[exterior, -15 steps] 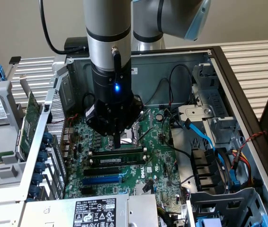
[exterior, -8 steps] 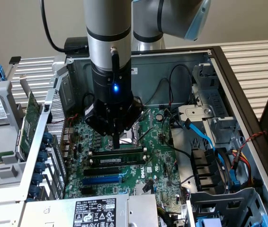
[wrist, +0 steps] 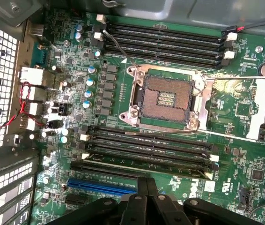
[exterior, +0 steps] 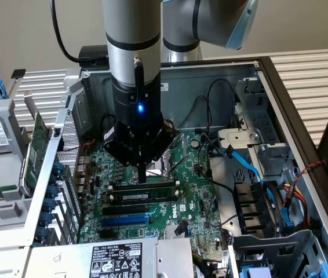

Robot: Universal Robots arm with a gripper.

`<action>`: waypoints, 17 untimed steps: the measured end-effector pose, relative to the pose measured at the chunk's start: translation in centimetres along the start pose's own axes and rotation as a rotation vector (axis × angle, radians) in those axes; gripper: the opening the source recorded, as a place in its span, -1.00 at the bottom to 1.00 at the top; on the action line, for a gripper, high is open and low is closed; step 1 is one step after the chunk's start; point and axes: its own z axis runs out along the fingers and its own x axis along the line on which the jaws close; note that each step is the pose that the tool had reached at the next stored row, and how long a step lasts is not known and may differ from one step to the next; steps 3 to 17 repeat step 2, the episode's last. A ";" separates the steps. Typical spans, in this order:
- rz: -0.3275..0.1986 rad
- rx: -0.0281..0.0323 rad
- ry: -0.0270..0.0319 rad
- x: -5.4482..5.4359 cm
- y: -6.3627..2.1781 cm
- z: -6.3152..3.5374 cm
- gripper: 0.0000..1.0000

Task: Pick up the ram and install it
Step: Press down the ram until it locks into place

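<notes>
I see the silver arm [exterior: 132,35] standing vertical, its black gripper [exterior: 142,176] clenched empty, fingertips hovering above the long thin green ram stick [exterior: 146,186] seated in a black motherboard slot [exterior: 144,198]

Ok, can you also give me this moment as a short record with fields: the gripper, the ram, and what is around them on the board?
gripper: over the motherboard, pointing straight down
fingers: shut, tips clear above the top edge of the ram
ram: standing upright in a black slot, not lifted
blue slot: beside the black slots, nothing in it
processor socket: uncovered, no chip in it
computer case: lying open, board facing up
</notes>
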 end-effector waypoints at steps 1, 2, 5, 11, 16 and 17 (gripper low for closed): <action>0.000 0.0000 0.0000 0.0 0.00 0.00 -0.77; 0.000 0.0000 0.0000 0.0 0.00 0.00 -0.77; 0.000 0.0000 0.0000 0.0 0.00 0.00 -0.77; 0.000 0.0000 0.0000 0.0 0.00 0.00 -0.77; 0.000 0.0000 0.0000 0.0 0.00 0.00 -0.77; 0.000 0.0000 0.0000 0.0 0.00 0.00 -0.77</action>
